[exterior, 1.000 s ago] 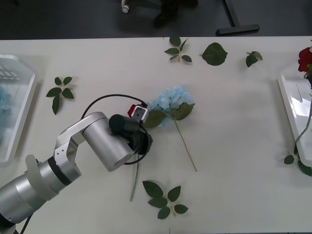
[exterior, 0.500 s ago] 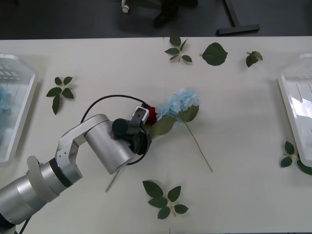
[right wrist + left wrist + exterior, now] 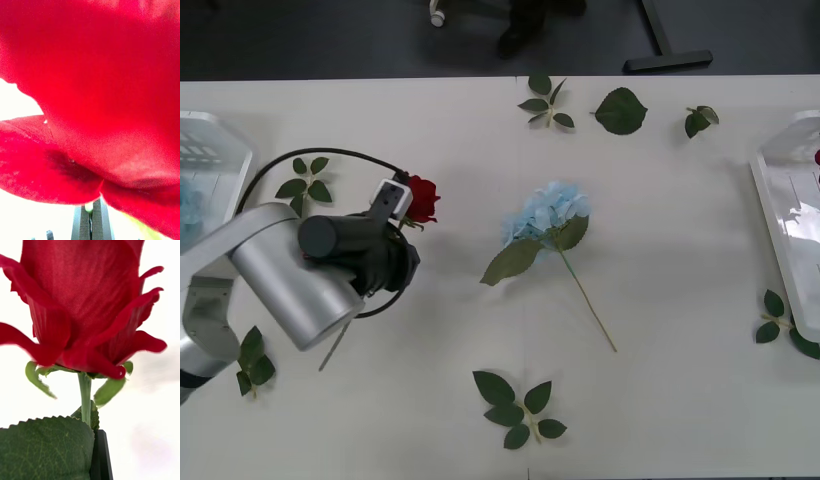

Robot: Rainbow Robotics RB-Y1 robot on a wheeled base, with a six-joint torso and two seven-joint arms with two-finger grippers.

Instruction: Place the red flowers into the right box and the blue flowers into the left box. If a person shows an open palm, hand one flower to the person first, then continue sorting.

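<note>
Holding a rose [image 3: 420,198] by its stem in my left gripper [image 3: 402,215], lifted left of centre; right box [image 3: 792,215] far off, hydrangea [image 3: 544,213] mid-table unsorted, so sorting is unfinished.

On the worktop [image 3: 660,250], a hydrangea [image 3: 545,215] lies near the middle, its stem running toward the near right. A rose [image 3: 420,198] sits to its left at the left tool [image 3: 402,215], above the surface. The left box [image 3: 220,200] lies at the far left edge, the right box [image 3: 785,190] at the far right, with leaf sprigs [image 3: 515,408] scattered between
</note>
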